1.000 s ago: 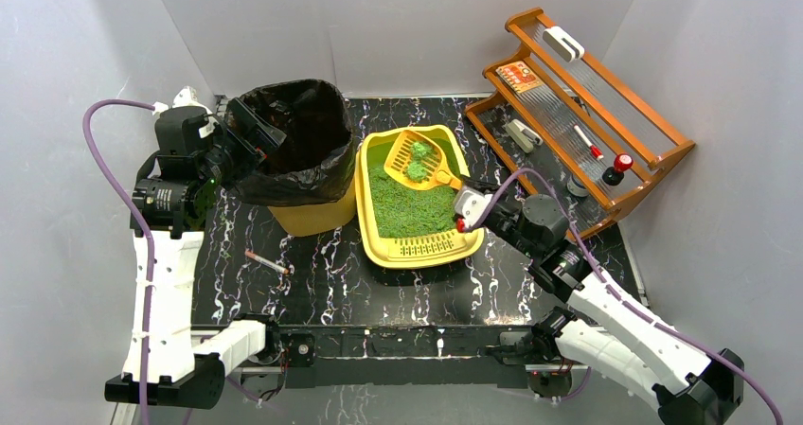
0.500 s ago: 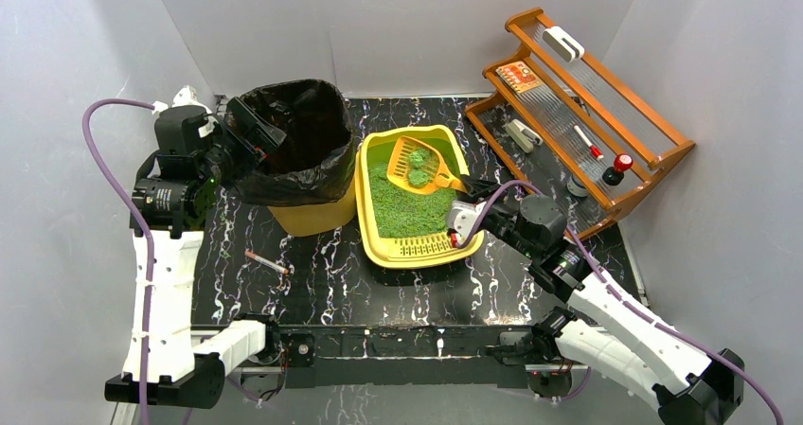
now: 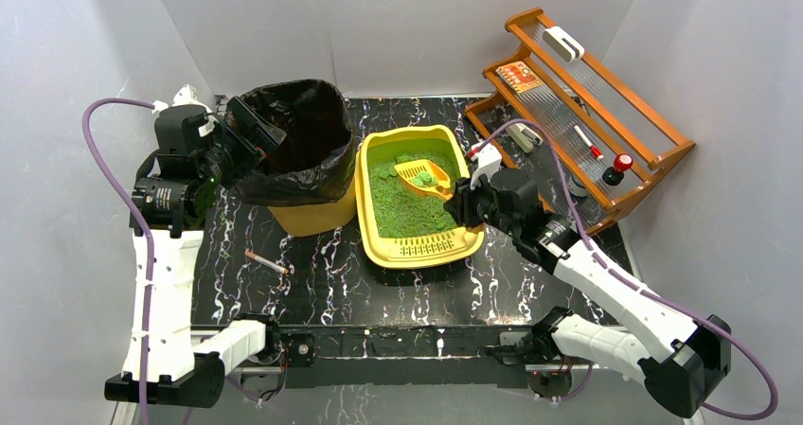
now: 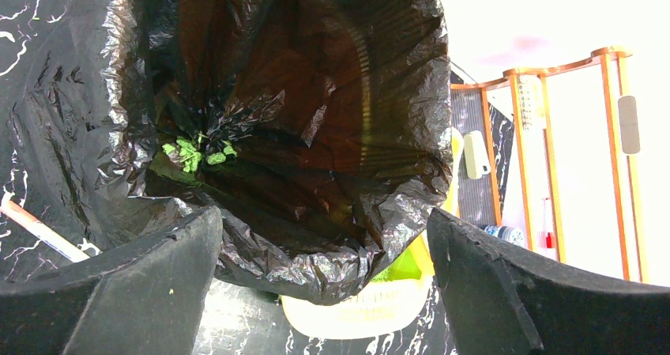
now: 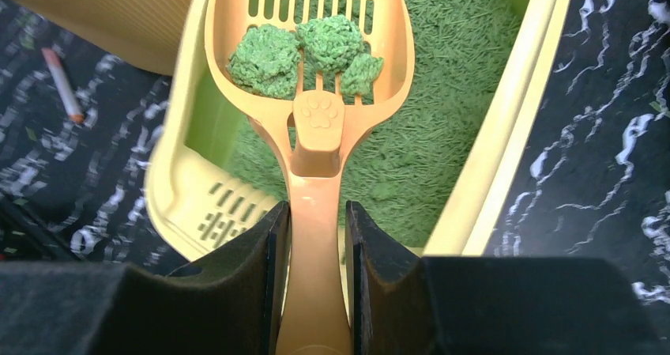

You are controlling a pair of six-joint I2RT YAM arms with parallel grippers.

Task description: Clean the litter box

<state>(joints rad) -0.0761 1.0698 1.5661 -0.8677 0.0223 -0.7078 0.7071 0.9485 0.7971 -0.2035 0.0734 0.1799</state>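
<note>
The litter box is a yellow tray of green litter at the table's middle, its slotted grate at the near end. My right gripper hangs at its right rim. In the right wrist view that gripper is shut on the handle of an orange slotted scoop. The scoop holds three green clumps above the litter. My left gripper is open at the left rim of the bin. In the left wrist view, the left gripper straddles the bag's edge without gripping it.
A yellow bin lined with a black bag stands left of the box, with green clumps at its bottom. A pen lies on the black marble table near the bin. A wooden rack with several small items stands at the back right.
My right wrist has turned and come down at the right rim of the box, and the scoop with its clumps now sits lower in the view over the litter. The left arm has not moved.
</note>
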